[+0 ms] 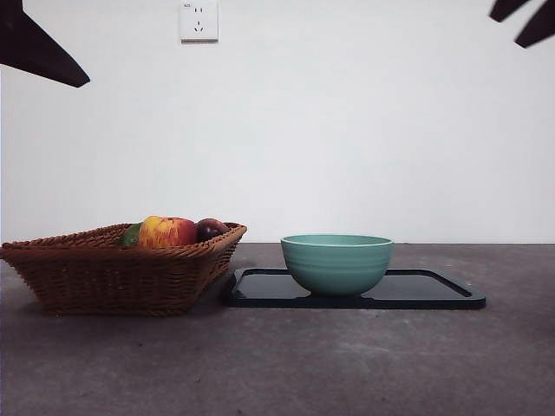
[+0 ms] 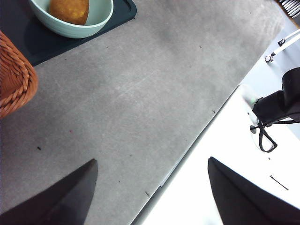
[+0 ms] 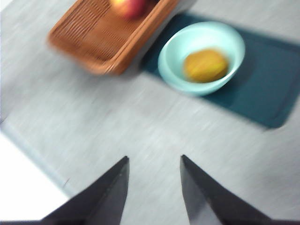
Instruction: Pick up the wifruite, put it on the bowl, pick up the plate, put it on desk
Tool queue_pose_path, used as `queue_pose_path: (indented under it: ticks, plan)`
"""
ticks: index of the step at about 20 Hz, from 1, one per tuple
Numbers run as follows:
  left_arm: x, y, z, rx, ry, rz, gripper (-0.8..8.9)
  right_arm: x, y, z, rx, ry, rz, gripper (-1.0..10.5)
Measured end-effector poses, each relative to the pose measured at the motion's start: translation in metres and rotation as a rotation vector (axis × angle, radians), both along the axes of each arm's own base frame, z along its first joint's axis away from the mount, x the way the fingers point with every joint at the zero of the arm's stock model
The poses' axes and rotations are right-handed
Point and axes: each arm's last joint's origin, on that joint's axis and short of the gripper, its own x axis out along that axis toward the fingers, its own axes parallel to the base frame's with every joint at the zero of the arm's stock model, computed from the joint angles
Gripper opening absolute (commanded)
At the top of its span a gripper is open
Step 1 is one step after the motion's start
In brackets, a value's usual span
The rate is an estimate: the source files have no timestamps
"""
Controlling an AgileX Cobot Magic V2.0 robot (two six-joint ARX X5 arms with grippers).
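While the wifruite (image 3: 205, 65) fills the bowl (image 1: 336, 263), a basket (image 1: 113, 270) stands beside.

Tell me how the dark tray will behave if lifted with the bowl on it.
The tray looks flat and stiff, so it likely won't sag. Its low rim offers little grip. The bowl holding the fruit stands nearer one end, so the tray may tilt and the bowl could slide.

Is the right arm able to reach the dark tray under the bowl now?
Probably yes: the right gripper hangs open above bare desk, and the tray's far end lies uncovered beside the bowl.
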Motion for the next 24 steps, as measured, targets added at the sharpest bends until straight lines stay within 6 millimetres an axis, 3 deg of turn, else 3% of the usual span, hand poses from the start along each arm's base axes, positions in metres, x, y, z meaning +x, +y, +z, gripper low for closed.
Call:
queue_pose_path:
  ticks: [4, 7, 24]
  plan:
    - [0.000, 0.000, 0.000, 0.000, 0.000, 0.000, 3.75, -0.022, -0.007, -0.019, 0.041, 0.001, 0.061, 1.8]
    - [0.000, 0.000, 0.000, 0.000, 0.000, 0.000, 3.75, -0.031, -0.011, -0.021, 0.069, -0.021, 0.077, 1.8]
    - [0.000, 0.000, 0.000, 0.000, -0.001, 0.000, 3.75, -0.033, -0.011, -0.020, 0.075, -0.032, 0.078, 1.8]
